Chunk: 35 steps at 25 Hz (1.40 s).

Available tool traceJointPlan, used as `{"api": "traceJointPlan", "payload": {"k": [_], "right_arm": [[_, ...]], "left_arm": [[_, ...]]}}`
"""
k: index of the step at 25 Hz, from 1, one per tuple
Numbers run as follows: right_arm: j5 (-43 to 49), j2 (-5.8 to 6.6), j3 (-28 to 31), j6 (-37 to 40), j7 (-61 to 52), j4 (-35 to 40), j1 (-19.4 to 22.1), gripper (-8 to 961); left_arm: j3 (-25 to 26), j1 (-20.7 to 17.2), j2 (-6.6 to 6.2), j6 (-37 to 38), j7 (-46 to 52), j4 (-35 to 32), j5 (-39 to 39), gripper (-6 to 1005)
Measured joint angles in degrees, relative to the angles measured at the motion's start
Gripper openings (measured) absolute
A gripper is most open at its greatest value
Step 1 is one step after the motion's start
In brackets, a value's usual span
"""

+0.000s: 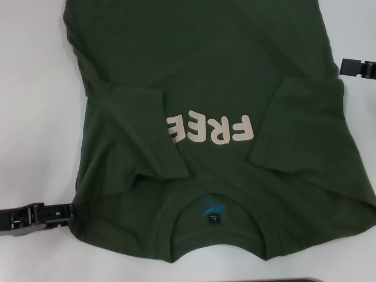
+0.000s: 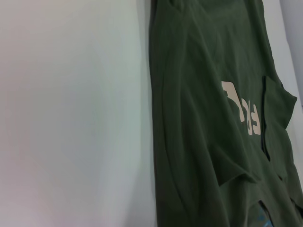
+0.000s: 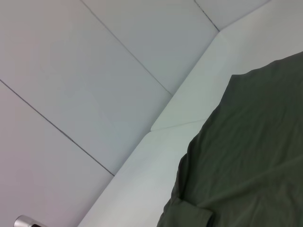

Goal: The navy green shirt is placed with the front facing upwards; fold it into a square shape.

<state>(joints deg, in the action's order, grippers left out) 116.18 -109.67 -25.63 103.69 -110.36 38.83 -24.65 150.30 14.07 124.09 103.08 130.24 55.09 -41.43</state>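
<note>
The navy green shirt (image 1: pixel 223 70) lies front up on the white table (image 1: pixel 35 106), collar (image 1: pixel 214 235) toward me, cream "FREE" letters (image 1: pixel 211 128) across the chest. Both short sleeves are folded inward: one (image 1: pixel 138 126) covers the edge of the letters, the other (image 1: pixel 299 117) lies beside them. My left gripper (image 1: pixel 61 212) rests low at the shirt's shoulder edge on the left, touching the cloth. My right gripper (image 1: pixel 357 69) sits at the picture's right edge, just off the shirt's side. The left wrist view shows the shirt (image 2: pixel 203 118) and its letters (image 2: pixel 244 116). The right wrist view shows the shirt's side (image 3: pixel 251 156).
White tabletop (image 2: pixel 71 118) stretches out to the left of the shirt. In the right wrist view the table's edge (image 3: pixel 156 161) meets white wall panels. A dark strip (image 1: pixel 282 280) runs along the near edge in the head view.
</note>
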Motion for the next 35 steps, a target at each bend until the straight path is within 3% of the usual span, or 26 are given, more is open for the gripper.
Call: {"api": "traceJointPlan", "payload": {"k": [14,20,35], "right_arm": [[0.0,0.00,0.6,0.1,0.0,-0.1,0.3,881],[-0.1,0.00,2.2,0.7,0.0,-0.1,0.3,881],[-0.1,0.00,2.4,0.7,0.0,-0.1,0.3,882]], "left_arm": [[-1.1,1.4,-0.22,-1.3,4.2,-2.1,0.3,559],[-1.5,2.4,-0.55,1.2,7.6,-2.0,0.0,348],[-1.7,2.8,-0.98,1.9,8.8,-2.6,1.3,63]]}}
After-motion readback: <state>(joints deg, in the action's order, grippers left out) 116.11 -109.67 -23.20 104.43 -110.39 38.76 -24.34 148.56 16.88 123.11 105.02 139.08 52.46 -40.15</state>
